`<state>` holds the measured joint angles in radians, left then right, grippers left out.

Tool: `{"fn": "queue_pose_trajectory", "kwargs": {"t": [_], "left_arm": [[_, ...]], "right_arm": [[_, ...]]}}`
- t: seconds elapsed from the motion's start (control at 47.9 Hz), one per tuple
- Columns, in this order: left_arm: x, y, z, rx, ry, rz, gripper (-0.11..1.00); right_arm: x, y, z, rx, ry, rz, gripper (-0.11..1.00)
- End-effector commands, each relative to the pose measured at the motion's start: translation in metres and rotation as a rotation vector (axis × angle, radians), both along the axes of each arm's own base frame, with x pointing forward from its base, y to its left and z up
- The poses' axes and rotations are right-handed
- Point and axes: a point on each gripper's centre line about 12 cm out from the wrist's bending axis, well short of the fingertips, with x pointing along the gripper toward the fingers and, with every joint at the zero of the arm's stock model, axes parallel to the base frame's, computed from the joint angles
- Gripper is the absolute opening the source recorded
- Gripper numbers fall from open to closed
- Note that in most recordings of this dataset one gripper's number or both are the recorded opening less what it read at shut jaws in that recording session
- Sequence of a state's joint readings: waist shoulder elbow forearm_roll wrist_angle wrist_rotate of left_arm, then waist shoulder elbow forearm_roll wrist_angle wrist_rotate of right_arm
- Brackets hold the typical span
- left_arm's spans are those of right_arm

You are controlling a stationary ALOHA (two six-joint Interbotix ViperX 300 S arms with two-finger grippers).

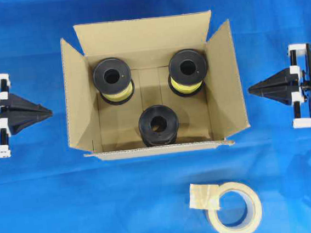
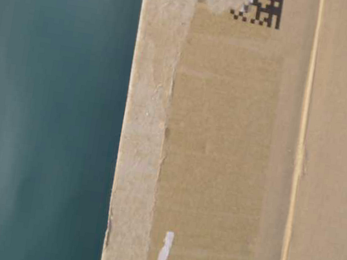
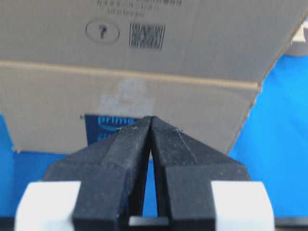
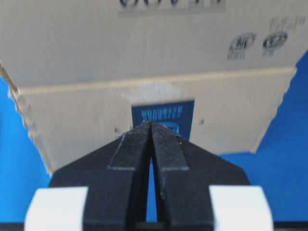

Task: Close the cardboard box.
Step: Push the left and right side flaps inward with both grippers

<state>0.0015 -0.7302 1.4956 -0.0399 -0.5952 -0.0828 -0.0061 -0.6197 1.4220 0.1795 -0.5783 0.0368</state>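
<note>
The blue worktop point(image 1: 38, 216) fills the overhead view, and the cardboard box point(image 1: 79, 102) sits at its centre, a little toward the top of the frame, with all four flaps standing open and splayed outward. Its long axis runs left to right across the picture, so the short end flaps face the two arms while the long flaps lie toward the top and bottom edges. Inside stand three black spools point(image 1: 158, 125): two toward the upper wall, both wound with yellow, and one by the lower wall at the middle. The left hand point(image 1: 49, 111) waits at the left edge of the frame and the right hand point(image 1: 250, 89) at the right edge, each pointing inward at its own end flap, near it but not touching, the right hand closer than the left; both have their fingers pressed together, holding nothing. Each wrist view shows an open flap straight ahead of the tips. A tape roll point(image 1: 236, 209) lies at the lower right, well apart from the box. Nothing has been folded in yet, so closing probably begins with each hand tipping its nearest flap.
</note>
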Motion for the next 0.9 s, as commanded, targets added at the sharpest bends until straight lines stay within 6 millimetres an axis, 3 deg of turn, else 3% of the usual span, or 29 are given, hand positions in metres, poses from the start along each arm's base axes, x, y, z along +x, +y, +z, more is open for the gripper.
{"fn": "queue_pose_trajectory", "kwargs": {"t": [0.0, 0.585, 0.877], "left_arm": [[0.014, 0.000, 0.012, 0.007, -0.024, 0.002, 0.00], [0.106, 0.022, 0.018, 0.037, 0.035, 0.071, 0.00], [0.128, 0.030, 0.022, 0.037, 0.027, 0.093, 0.00]], "right_arm": [[0.012, 0.000, 0.013, -0.003, -0.037, 0.001, 0.00], [0.072, 0.001, 0.041, -0.058, -0.060, 0.023, 0.00], [0.106, -0.004, 0.036, -0.069, -0.025, 0.012, 0.00]]}}
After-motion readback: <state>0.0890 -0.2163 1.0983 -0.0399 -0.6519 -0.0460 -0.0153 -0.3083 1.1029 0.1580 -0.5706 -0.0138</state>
